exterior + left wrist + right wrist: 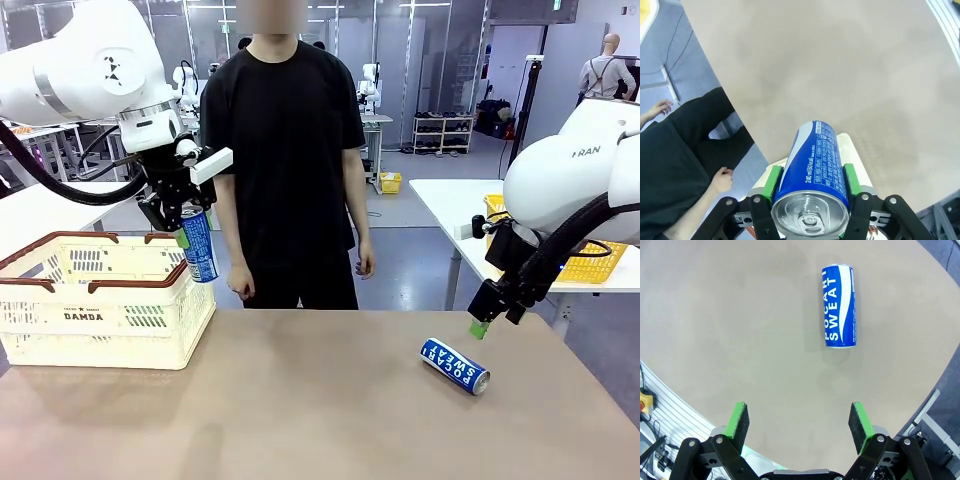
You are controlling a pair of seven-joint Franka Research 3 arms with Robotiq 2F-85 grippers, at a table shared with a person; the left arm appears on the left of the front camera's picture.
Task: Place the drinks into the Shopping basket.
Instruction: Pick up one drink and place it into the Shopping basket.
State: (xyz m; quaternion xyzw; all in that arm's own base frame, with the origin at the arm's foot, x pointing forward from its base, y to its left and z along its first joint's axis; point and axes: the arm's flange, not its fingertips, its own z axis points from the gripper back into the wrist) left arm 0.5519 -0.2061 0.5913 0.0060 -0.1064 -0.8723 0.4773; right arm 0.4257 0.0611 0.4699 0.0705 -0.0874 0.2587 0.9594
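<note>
My left gripper [188,228] hangs in the upper left of the front view, jaws clamped on a blue and white drink can [198,245]. The can points bottom down, slightly tilted, at the upper right corner of the Shopping basket [100,318], level with its dark brown rim. I cannot tell whether the can is over the basket or just beyond that corner. In the left wrist view my green pads [774,181] press both sides of that can [815,150] at the bottom centre of the frame, silver top toward the camera.

My right gripper [495,320] hovers at the right of the front view with its jaws wide apart and nothing between them. A second blue and white can [455,366] lies on its side on the table [300,410], just below and left of it. In the right wrist view this can [839,306] is in the upper right, well apart from my fingertips [738,422].

A person [290,150] stands at the far side of the table, arms down.
</note>
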